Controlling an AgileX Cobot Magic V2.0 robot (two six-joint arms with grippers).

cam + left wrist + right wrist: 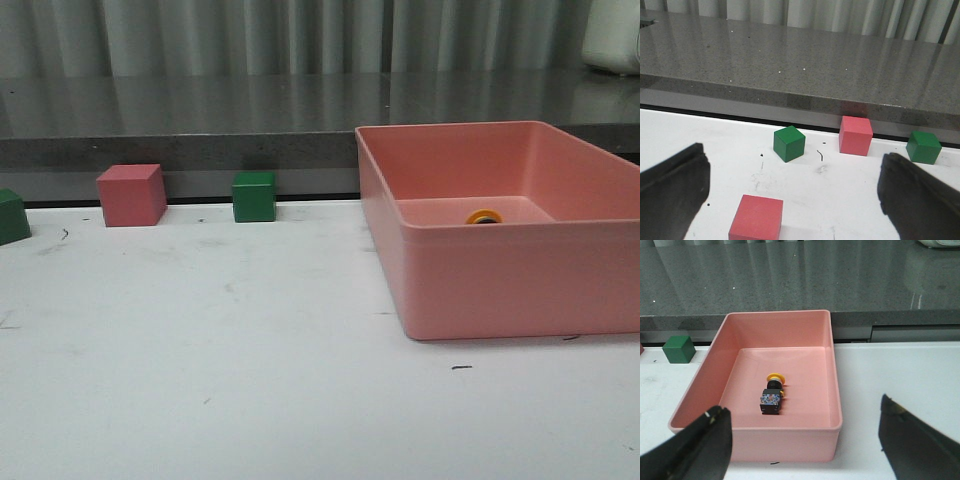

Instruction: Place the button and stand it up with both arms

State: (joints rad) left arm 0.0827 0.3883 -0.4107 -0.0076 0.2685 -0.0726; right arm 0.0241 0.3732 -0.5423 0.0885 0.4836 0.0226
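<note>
Nearest the right wrist camera, the right black two-finger claw (805,450) hangs spread and empty, short of the pink plastic tray (832,342) on the white desk (200,380). Inside the tray, the yellow-capped push-button with its black body and grey base (773,394) lies on its side. A good pick probably means descending clear of the rim and gripping the body. The left black claw (790,200) is likewise spread, over coloured cubes.

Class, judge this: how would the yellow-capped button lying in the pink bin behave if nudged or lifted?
The button lies on its side, so its round yellow cap may let it roll slightly. Its blocky base probably stops that. It looks rigid and small, likely light, and the bin walls leave room for a pincer.
</note>
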